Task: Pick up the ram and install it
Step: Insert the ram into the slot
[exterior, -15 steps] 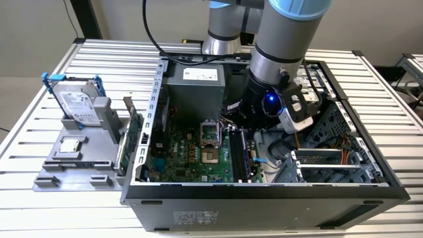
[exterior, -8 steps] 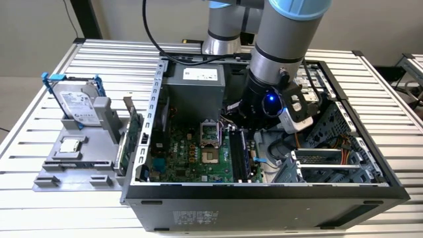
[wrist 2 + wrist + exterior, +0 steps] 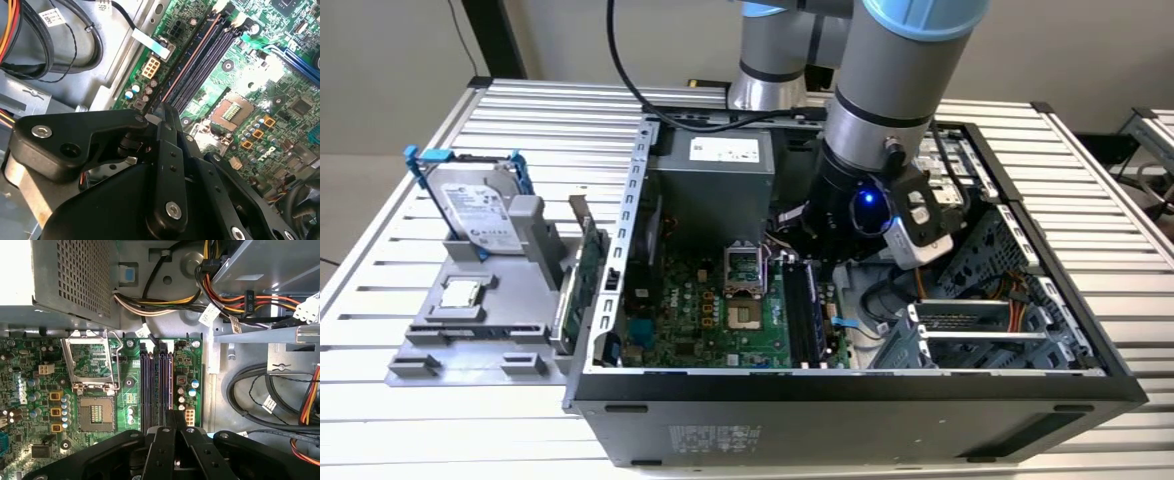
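Note:
The ram (image 3: 192, 57) shows edge-on as a thin reddish-brown line along the memory slot nearest the board's edge, running out from my fingertips. In the first wrist view the ram (image 3: 171, 385) lies beside the other black slots (image 3: 152, 385). My gripper (image 3: 164, 106) is low over the motherboard with its black fingers closed together on the stick's top edge, and the gripper (image 3: 175, 412) looks the same in the first wrist view. In the exterior view the arm's wrist (image 3: 874, 200) reaches down into the open computer case, just above the slots (image 3: 803, 310).
The CPU socket (image 3: 92, 365) sits beside the slots, with the power supply (image 3: 75, 275) behind it. Cable bundles (image 3: 260, 395) and the drive cage (image 3: 987, 330) crowd the other side. Outside the case, a grey holder (image 3: 480, 300) carries a hard drive (image 3: 474, 205) and a green card (image 3: 587, 270).

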Robot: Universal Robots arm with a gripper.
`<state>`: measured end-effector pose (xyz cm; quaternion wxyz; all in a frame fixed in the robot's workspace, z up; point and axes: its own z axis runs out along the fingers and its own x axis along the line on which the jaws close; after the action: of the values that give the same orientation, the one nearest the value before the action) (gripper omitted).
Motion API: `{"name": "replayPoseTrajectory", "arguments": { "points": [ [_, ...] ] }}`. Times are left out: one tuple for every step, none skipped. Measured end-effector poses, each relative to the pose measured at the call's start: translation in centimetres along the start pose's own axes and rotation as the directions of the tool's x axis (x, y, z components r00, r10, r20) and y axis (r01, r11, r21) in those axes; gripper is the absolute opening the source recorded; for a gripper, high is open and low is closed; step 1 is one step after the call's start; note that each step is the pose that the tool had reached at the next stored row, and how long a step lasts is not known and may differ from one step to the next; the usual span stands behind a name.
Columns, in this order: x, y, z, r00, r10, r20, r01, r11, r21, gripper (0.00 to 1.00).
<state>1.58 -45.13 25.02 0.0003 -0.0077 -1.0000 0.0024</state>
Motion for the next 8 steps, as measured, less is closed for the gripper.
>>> {"name": "replayPoseTrajectory", "arguments": {
  "points": [
    [0.01,0.00,0.00,1.0000,-0.006,0.0001,0.006,1.0000,0.0001,0.00],
    [0.01,0.00,0.00,0.9999,-0.011,0.0001,0.011,0.9999,0.0000,0.00],
    [0.01,0.00,0.00,0.9999,-0.013,0.0002,0.013,0.9999,0.0000,0.00],
    [0.01,0.00,-0.01,0.9999,-0.016,0.0001,0.016,0.9999,0.0000,0.00],
    [0.01,0.00,-0.02,0.9998,-0.020,0.0001,0.020,0.9998,0.0001,0.00],
    [0.01,0.00,-0.01,0.9997,-0.025,0.0002,0.025,0.9997,0.0000,0.00],
    [0.00,0.00,-0.01,0.9995,-0.032,0.0002,0.032,0.9995,0.0000,0.00],
    [0.00,0.00,-0.02,0.9992,-0.039,0.0003,0.039,0.9992,0.0000,0.00]
  ]
}}
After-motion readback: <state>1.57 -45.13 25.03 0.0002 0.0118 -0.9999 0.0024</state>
